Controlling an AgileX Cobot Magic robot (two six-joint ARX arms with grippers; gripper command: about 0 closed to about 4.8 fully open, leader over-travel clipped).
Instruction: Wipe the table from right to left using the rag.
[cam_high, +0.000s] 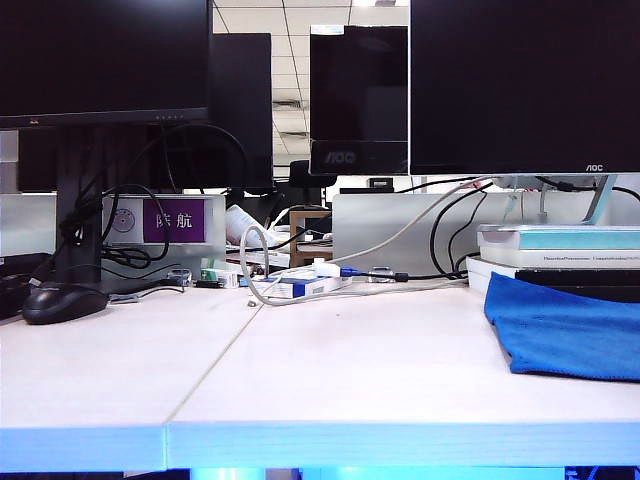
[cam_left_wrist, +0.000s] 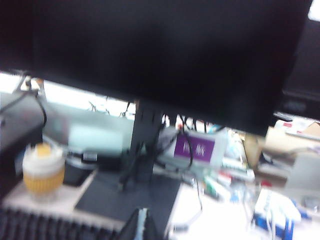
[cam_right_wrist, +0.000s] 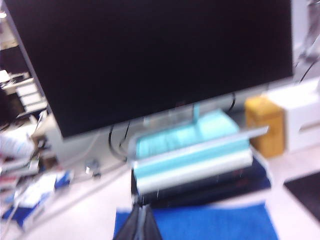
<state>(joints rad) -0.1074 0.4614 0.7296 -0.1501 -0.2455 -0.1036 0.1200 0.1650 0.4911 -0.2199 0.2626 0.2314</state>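
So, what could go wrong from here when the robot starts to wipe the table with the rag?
1. The rag lies against the stack of books, so the right gripper, shut above it, might bump the books.
2. A leftward wipe across the table could reach the mouse and loose cables.
3. The left gripper, which looks shut, hangs near the left monitor's stand.

Rag (cam_high: 565, 335) bright blue; table (cam_high: 330, 370) white; mouse (cam_high: 63, 302) black.
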